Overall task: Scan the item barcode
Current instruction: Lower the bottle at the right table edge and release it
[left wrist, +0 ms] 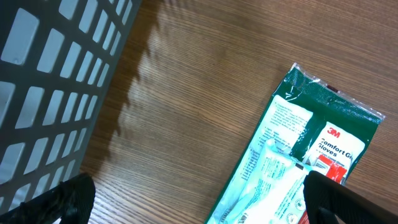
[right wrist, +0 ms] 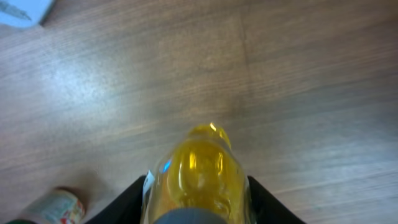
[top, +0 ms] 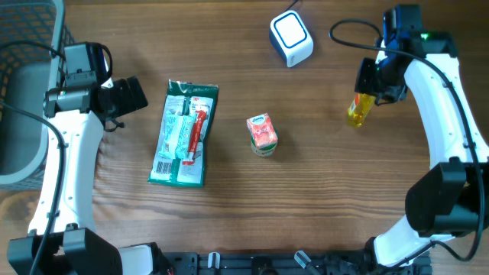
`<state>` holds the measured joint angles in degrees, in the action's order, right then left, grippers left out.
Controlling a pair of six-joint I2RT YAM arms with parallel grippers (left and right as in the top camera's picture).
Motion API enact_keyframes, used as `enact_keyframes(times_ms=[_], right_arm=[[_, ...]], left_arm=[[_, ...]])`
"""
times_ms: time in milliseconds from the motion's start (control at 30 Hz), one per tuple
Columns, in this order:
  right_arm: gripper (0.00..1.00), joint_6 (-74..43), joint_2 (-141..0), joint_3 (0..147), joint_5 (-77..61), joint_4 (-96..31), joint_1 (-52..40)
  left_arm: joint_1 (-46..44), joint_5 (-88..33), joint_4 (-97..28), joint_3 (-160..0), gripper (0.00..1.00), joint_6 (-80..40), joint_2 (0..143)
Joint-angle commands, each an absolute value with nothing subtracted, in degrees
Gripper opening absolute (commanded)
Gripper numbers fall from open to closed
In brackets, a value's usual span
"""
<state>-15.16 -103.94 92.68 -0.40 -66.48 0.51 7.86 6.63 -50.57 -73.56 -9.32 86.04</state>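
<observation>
Right pincer clamped on yellow bottle, well right of scanner | left pincer spread wide, empty, near glove pack | risk: smooth bottle may slip or twist, turning its unseen barcode from the scanner.

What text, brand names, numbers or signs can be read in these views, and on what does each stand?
"3M": on the green package, left wrist view.
"Comfort": same package, just under the brand; the words after it are not clear.
Fine print on the package's white panel: too small to read.
Label on the small carton: too blurred to read.
Yellow bottle and white scanner: no readable text.
</observation>
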Motion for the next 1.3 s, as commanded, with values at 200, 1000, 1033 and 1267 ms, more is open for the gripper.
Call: enact_keyframes(times_ms=[200, 1000, 1033, 1267], right_arm=[[0.10, -5.10, -103.59, 88.86, -6.50, -58.96, 11.31], [0.17, -2.55, -103.61, 81.54, -0.89, -43.05, 11.49], [0.18, -2.57, -103.61, 80.66, -0.91, -42.19, 11.49], [0.54, -2.59, -103.48, 80.03, -0.91, -41.25, 11.49]], left_arm=[[8.05, 7.14, -50.41, -73.60, 1.00, -9.85, 86.26], [8.05, 7.14, -50.41, -73.60, 1.00, -9.85, 86.24], [8.05, 7.14, -50.41, -73.60, 1.00, -9.85, 86.26], [8.05, 7.14, -50.41, -73.60, 1.00, -9.85, 86.26]])
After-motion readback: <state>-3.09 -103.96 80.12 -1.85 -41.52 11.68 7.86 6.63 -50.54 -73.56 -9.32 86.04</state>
